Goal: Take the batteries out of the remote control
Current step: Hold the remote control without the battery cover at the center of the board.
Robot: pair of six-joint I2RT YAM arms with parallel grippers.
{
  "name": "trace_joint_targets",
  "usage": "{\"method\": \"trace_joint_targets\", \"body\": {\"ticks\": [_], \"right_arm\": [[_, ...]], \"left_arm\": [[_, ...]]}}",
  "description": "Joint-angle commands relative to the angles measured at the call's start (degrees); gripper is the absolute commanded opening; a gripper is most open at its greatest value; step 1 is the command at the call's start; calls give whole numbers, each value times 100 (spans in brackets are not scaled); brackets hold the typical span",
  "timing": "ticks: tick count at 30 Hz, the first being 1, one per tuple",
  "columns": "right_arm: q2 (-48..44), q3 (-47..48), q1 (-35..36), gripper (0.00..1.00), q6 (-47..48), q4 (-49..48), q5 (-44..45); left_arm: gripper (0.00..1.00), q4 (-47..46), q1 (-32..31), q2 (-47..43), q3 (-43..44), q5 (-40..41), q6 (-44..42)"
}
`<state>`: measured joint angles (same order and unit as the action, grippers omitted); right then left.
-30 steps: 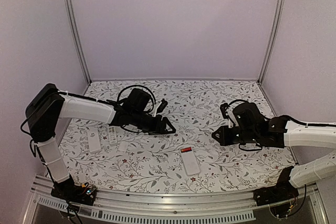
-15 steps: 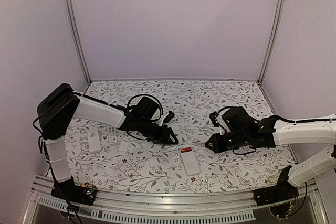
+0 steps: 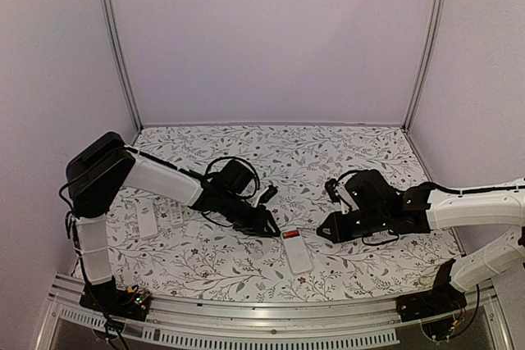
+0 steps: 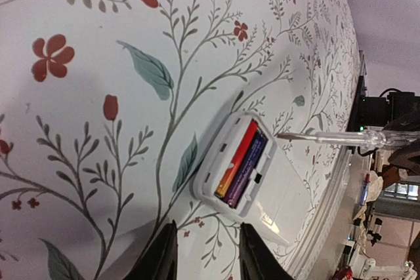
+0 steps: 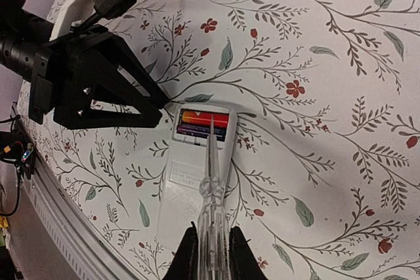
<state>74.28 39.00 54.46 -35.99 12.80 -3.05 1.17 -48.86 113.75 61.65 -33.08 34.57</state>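
A white remote (image 3: 298, 253) lies face down near the front middle of the table, with its battery bay uncovered. Two batteries lie side by side in the bay: a red-and-gold one (image 4: 237, 159) and a dark purple one (image 4: 251, 166). They show as a red patch in the top view (image 3: 290, 235) and in the right wrist view (image 5: 204, 120). My left gripper (image 4: 205, 261) is open and empty, low over the table just left of the bay end (image 3: 267, 229). My right gripper (image 5: 212, 257) is shut on a clear stick-like tool (image 5: 212, 185). The tool's tip rests over the batteries.
Two more white remotes (image 3: 146, 223) (image 3: 175, 212) lie at the left under my left arm. The table has a floral cloth (image 3: 344, 153) and is walled at the back and sides. The metal front rail (image 3: 271, 317) runs in front of the remote.
My left gripper has swung right and nearer, down to the remote's bay end. My right gripper has moved left with the tool until its tip reached the batteries.
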Motion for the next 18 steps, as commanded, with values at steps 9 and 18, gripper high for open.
{"method": "trace_joint_targets", "body": {"ticks": [9,18], "right_arm": [[68,-42,56,0,37,133,216],[176,-33,56,0,92,65,238]], "left_arm": [[29,31,-90,163,66,-42,-57],[28,32,-90,182,115,-71,-55]]}}
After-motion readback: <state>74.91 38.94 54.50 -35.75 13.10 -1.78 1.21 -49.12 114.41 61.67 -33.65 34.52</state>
